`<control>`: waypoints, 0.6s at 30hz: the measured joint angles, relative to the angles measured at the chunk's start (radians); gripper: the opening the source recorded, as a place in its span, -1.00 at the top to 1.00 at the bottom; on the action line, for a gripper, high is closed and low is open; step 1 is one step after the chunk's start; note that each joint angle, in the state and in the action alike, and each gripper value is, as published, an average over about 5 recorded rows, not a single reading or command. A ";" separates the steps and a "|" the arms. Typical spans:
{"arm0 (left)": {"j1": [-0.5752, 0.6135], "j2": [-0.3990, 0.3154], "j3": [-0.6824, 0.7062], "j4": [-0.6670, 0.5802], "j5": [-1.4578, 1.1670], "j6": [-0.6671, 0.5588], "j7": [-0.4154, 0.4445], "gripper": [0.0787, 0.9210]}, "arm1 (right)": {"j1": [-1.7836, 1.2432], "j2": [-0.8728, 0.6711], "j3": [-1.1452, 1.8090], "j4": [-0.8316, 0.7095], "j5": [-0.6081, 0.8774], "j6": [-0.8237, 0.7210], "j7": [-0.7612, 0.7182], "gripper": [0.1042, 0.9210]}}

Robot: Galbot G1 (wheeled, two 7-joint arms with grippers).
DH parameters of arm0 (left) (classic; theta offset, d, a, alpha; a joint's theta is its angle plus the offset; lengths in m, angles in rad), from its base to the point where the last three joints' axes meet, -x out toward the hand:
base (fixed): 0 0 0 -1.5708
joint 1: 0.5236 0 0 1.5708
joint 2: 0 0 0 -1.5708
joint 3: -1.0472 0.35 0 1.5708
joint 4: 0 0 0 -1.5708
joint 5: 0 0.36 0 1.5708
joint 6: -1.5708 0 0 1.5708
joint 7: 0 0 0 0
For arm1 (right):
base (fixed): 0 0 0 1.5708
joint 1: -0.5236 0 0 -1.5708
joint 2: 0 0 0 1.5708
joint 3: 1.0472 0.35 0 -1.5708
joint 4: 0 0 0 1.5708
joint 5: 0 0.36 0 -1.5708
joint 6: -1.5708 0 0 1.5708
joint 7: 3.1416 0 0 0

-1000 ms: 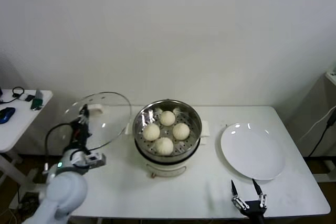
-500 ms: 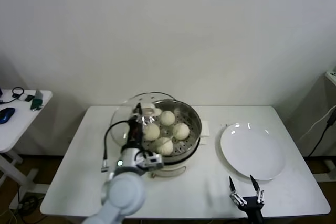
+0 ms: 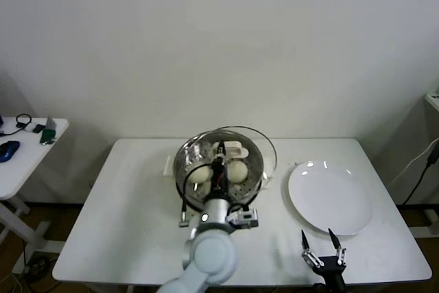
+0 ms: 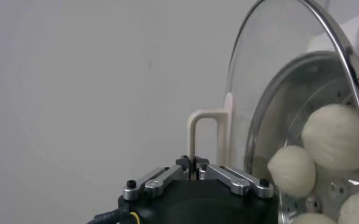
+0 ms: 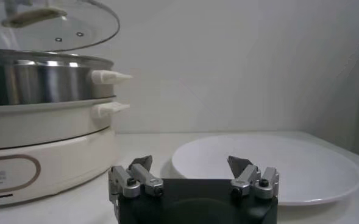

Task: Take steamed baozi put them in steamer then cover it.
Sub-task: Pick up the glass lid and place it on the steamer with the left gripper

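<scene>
The steamer (image 3: pixel 180 169) stands mid-table with baozi (image 3: pixel 199 174) on its perforated tray; the left arm hides some of them. My left gripper (image 3: pixel 220 153) hangs over the pot, shut on the white handle (image 4: pixel 203 129) of the glass cover (image 3: pixel 258 145). It holds the cover tilted just above the rim and apart from it. Through the glass, in the left wrist view, baozi (image 4: pixel 334 135) show in the steamer. My right gripper (image 3: pixel 321 246) waits open at the table's front edge, nothing between its fingers.
A flat white plate (image 3: pixel 330 198) lies right of the steamer, just beyond the right gripper (image 5: pixel 190 164). A small side table (image 3: pixel 24 143) with a few loose items stands off to the left. A wall rises behind the table.
My left arm has swung the cover rightward, from above the table's left side to over the steamer. The right gripper has stayed where it was.
</scene>
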 measured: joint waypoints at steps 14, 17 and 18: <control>-0.012 0.016 -0.009 0.095 -0.024 -0.015 -0.074 0.87 | -0.006 -0.004 0.006 -0.009 0.003 0.013 -0.001 -0.76; -0.007 0.023 -0.017 0.107 -0.026 -0.020 -0.085 0.87 | -0.008 -0.004 0.007 -0.011 0.004 0.015 -0.002 -0.76; -0.006 0.025 -0.020 0.111 -0.027 -0.021 -0.088 0.87 | -0.009 -0.004 0.007 -0.011 0.005 0.016 -0.002 -0.76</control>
